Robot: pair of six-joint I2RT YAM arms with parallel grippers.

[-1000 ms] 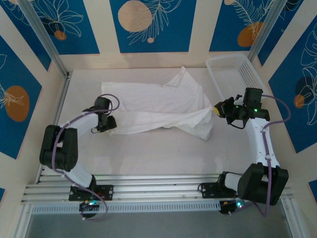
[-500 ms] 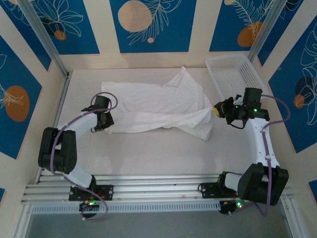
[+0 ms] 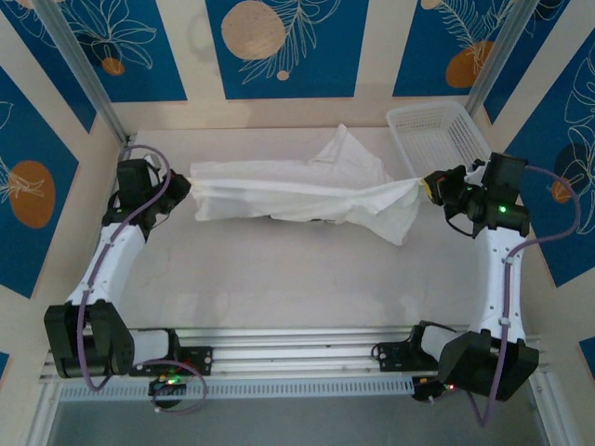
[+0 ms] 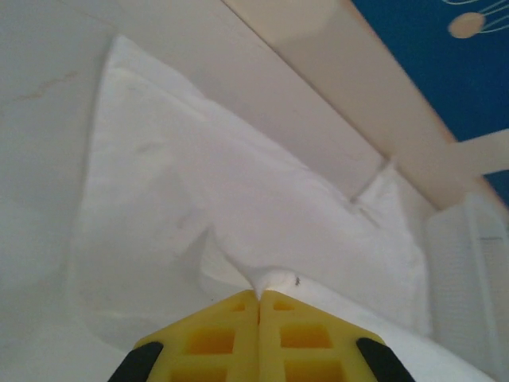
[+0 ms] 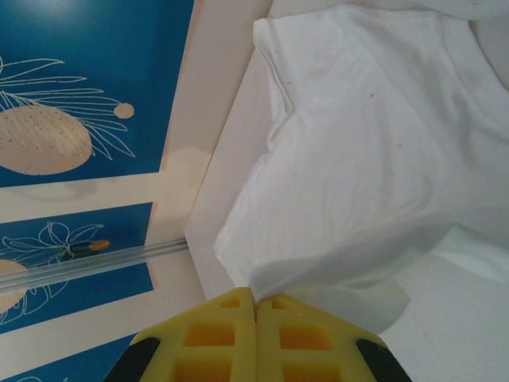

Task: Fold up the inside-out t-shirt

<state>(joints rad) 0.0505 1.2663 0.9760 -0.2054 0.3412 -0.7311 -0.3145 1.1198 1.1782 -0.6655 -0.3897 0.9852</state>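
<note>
Inside-out t-shirt (image 3: 307, 190): stretched in a rumpled band across the far half of the table (image 3: 307, 288), spanning between my two tools.

My left gripper (image 3: 181, 186) is closed, and the left wrist view shows a small pinch of cloth caught at the tips of its yellow fingers (image 4: 215, 342). My right gripper (image 3: 429, 186) is likewise clamped on the opposite end of the shirt, just beside the white basket (image 3: 437, 130). In the right wrist view the fabric runs straight out from the closed tips.

Findings: no clean fold is visible. One corner pokes toward the far wall, and a loose flap sags at the right end.

Assessment: early stage. In my judgement the garment is only pulled taut. Laying it flat, smoothing it and every fold remain outstanding.
</note>
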